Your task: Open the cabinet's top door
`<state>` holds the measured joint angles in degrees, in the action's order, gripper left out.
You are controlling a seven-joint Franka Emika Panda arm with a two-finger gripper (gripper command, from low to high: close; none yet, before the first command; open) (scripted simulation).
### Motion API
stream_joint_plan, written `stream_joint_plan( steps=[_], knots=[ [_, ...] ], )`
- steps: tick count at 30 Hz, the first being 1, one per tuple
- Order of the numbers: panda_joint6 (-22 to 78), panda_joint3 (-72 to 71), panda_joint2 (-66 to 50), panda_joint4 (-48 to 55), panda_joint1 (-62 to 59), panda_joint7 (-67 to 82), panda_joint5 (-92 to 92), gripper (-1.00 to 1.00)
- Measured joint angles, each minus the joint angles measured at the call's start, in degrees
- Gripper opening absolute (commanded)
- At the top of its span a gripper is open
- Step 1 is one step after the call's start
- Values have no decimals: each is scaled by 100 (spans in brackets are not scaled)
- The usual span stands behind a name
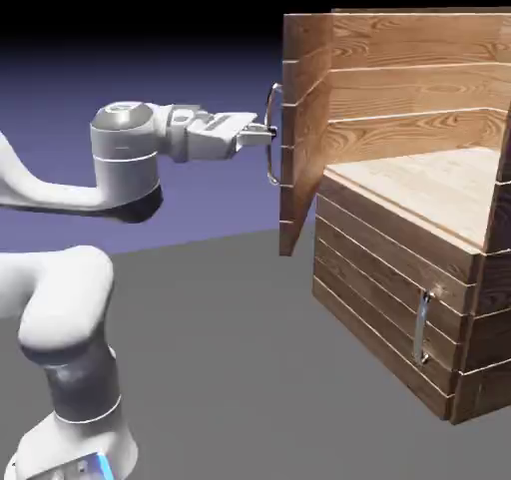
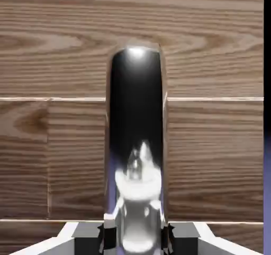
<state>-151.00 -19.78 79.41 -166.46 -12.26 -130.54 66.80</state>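
Two grey fingers of the white arm's tool (image 1: 261, 135) pinch the curved silver bar handle (image 2: 136, 142) of the brown plank top door (image 1: 302, 129); pulling along the swing arc should avoid slipping.

You are looking at one cabinet (image 1: 399, 219) showing two door panels: one top door (image 1: 302, 134) and one lower door (image 1: 384, 303). Each is carrying one silver handle, so two handles: one upper (image 1: 272, 134), one lower (image 1: 423, 326). One arm is bearing one gripper (image 1: 261, 134).
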Motion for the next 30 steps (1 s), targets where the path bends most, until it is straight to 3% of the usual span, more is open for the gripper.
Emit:
stream_joint_plan(
  steps=[14, 30],
  knots=[
    [3487, -2337, 390, 832, 1026, 591, -2490, -100],
    [6953, -4491, -13, 3994, -738, 878, -4060, -100]
  ],
)
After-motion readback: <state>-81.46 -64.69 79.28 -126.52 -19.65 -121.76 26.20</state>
